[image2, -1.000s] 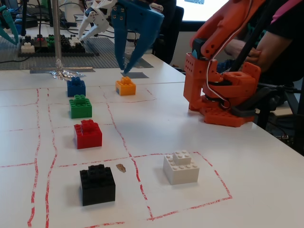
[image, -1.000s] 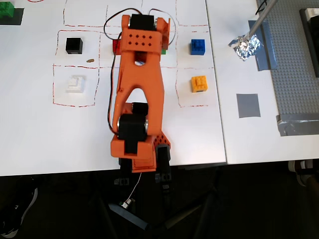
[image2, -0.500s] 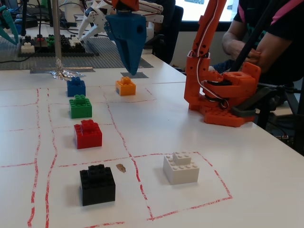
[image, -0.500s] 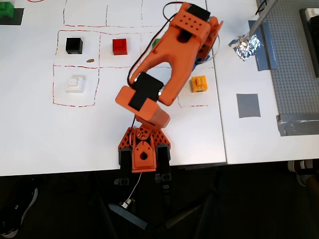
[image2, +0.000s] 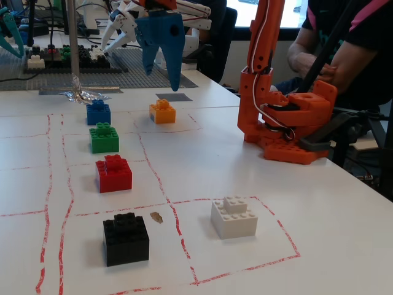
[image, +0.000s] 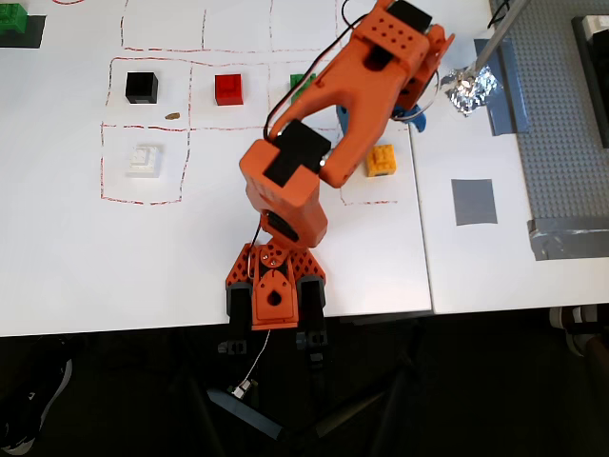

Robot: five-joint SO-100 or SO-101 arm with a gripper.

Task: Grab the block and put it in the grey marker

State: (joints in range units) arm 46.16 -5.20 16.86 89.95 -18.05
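Note:
The orange-yellow block [image2: 163, 112] sits on the white table inside a red-dashed square; it also shows in the overhead view [image: 381, 160], just right of the arm. My blue gripper [image2: 161, 80] hangs open and empty above the block, a little behind it, and does not touch it. In the overhead view the arm hides most of the gripper, and only parts of both blue fingers show. The grey marker [image2: 174, 97] is a flat grey patch just beyond the block; in the overhead view [image: 474, 202] it lies to the block's right.
Blue [image2: 98, 113], green [image2: 104, 137], red [image2: 113, 173], black [image2: 126, 238] and white [image2: 234, 216] bricks stand in red-dashed cells. Crumpled foil [image: 471, 88] lies at a pole's foot beside the studded grey baseplate [image: 561, 124]. The arm's base [image: 274, 286] stands at the table's edge.

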